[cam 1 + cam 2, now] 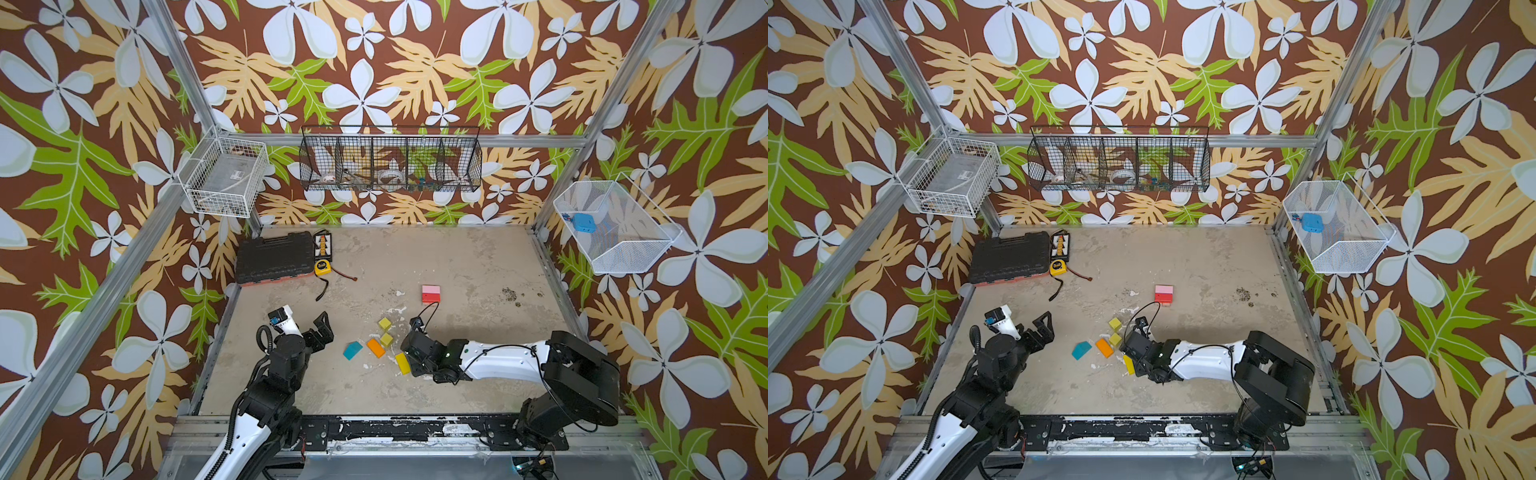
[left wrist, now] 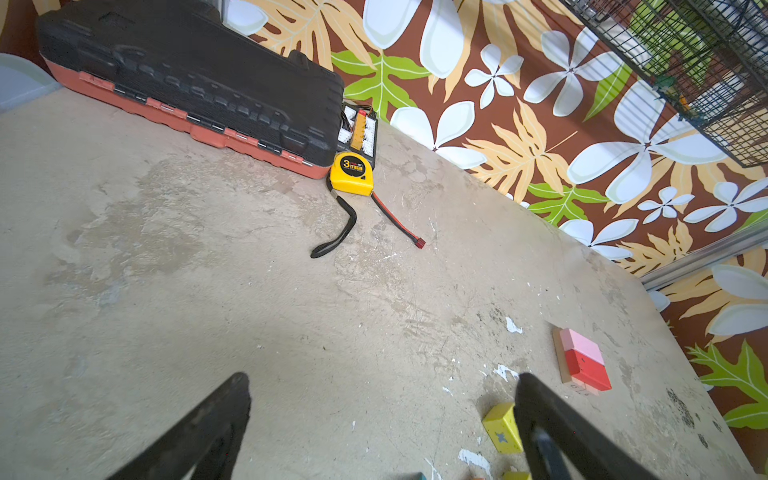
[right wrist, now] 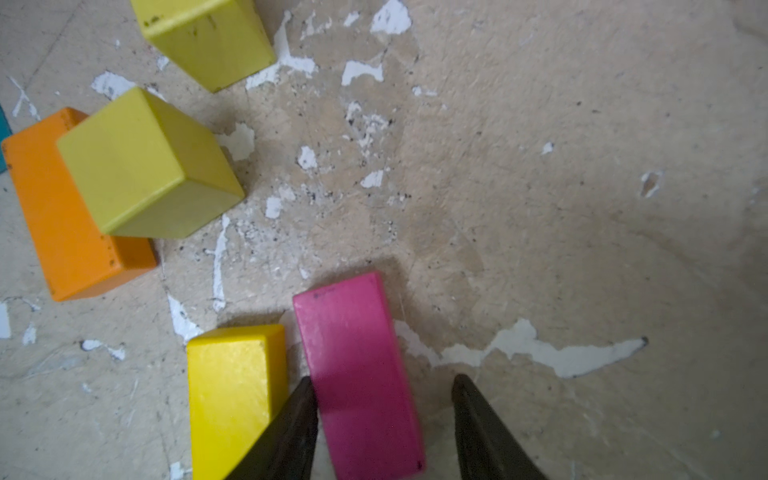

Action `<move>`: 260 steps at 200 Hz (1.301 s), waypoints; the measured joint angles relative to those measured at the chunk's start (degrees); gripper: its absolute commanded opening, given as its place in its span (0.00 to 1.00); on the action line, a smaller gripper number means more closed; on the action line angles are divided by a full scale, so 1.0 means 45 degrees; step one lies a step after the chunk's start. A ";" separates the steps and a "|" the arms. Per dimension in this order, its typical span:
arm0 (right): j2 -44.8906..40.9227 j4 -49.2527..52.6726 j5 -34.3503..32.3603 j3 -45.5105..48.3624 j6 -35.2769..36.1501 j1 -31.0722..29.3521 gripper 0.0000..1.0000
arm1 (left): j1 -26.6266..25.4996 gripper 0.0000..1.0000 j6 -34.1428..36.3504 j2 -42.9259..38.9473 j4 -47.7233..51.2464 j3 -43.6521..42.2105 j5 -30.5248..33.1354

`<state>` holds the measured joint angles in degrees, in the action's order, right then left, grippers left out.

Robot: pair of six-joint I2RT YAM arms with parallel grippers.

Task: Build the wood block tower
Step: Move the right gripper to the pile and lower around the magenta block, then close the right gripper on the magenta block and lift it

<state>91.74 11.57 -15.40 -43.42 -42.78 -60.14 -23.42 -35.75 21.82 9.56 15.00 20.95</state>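
The tower [image 1: 431,293] is a low stack: a pink and a red brick on tan wood [image 2: 562,361]. Loose wood blocks lie nearer: two yellow-green cubes [image 1: 384,323] [image 1: 386,339], an orange brick [image 1: 375,347], a teal roof piece [image 1: 352,350] and a yellow brick [image 1: 402,363]. In the right wrist view my right gripper [image 3: 382,380] straddles a magenta brick [image 3: 353,332] lying flat beside the yellow brick [image 3: 232,386]. One finger touches the magenta brick and the other stands apart from it. In both top views the arm hides the magenta brick. My left gripper [image 1: 326,326] hovers wide open and holds nothing.
A black tool case [image 1: 274,257], a yellow tape measure [image 1: 323,267] and a small connector board [image 1: 322,243] sit at the back left. Wire baskets [image 1: 390,160] hang on the walls. A metal rail [image 1: 395,428] runs along the table's front edge.
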 measured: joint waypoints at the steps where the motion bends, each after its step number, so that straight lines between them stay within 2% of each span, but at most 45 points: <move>1: 0.0010 0.0000 -0.0010 -0.0010 0.0000 0.0000 0.47 | 0.0000 1.00 0.0000 0.0000 0.0000 0.0000 0.0000; 52: 0.0403 0.0010 -0.0447 -0.0330 -0.0005 0.0000 0.42 | 0.0000 1.00 0.0000 -0.0112 0.0000 -0.0015 -0.0010; 76: 0.0452 0.0049 -0.0491 -0.0384 -0.0005 0.0005 0.33 | 0.0000 1.00 0.0000 -0.0131 0.0005 -0.0015 -0.0019; 108: 0.0452 0.0219 -0.0486 -0.0520 -0.0010 0.0000 0.28 | 0.0000 1.00 0.0000 -0.0277 0.0005 -0.0029 -0.0073; 138: 0.0306 0.0442 -0.0627 -0.0729 -0.0049 0.0005 0.23 | 0.0000 1.00 0.0311 -0.0724 -0.0010 -0.0219 -0.0748; 191: -0.1341 0.1054 -0.1273 -0.0860 -0.0058 0.0432 0.18 | 0.0000 1.00 0.0631 -0.2259 -0.0078 -0.0525 -0.1190; 260: -0.3910 0.1734 -0.1647 -0.0753 0.0238 0.2487 0.16 | 0.0000 1.00 0.0631 -0.2093 -0.0078 -0.0534 -0.1326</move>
<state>74.15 19.38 -22.81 -46.81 -41.71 -48.95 -23.42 -32.91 12.40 9.21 12.60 14.98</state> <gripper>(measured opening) 0.268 0.998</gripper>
